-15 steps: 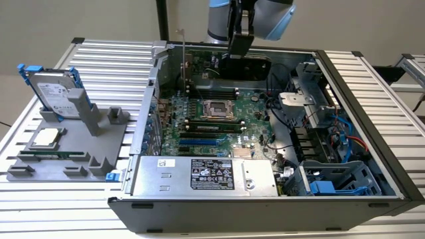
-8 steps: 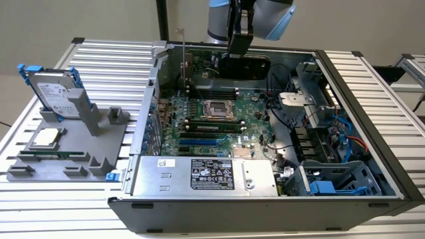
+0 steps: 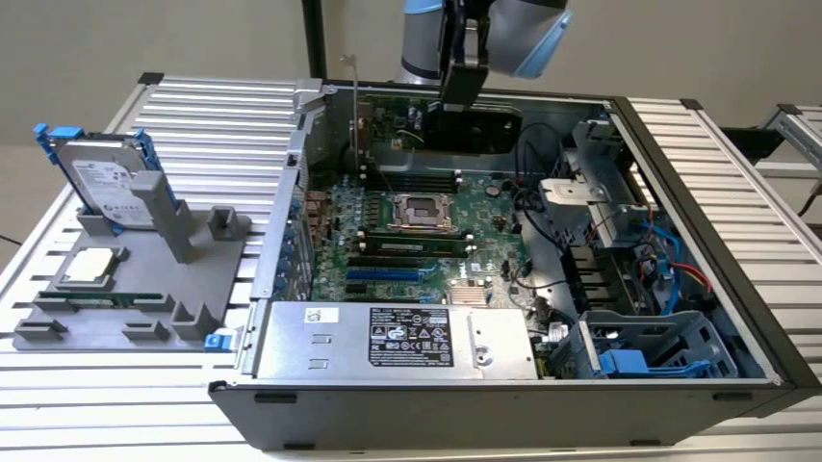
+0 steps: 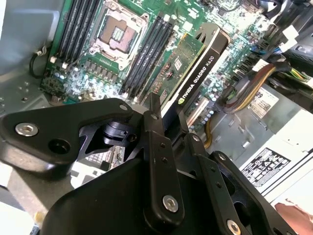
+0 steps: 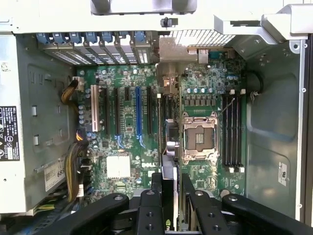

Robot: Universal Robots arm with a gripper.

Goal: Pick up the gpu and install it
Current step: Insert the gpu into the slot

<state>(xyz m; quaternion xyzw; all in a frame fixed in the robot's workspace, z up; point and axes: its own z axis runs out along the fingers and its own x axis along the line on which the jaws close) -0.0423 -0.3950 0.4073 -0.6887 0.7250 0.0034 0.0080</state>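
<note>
GPU (image 4: 193,73) clamped edge-on in gripper (image 4: 164,120), hanging over motherboard (image 5: 127,127) inside case (image 3: 719,192). Risk: tilted card misses blue slot (image 5: 138,115), jams or clips nearby parts.

Green circuit-board gpu (image 4: 182,68) with black cooler edge, held in black metal gripper (image 4: 166,122), green motherboard (image 5: 132,147) below, blue slot (image 5: 138,115).
</note>
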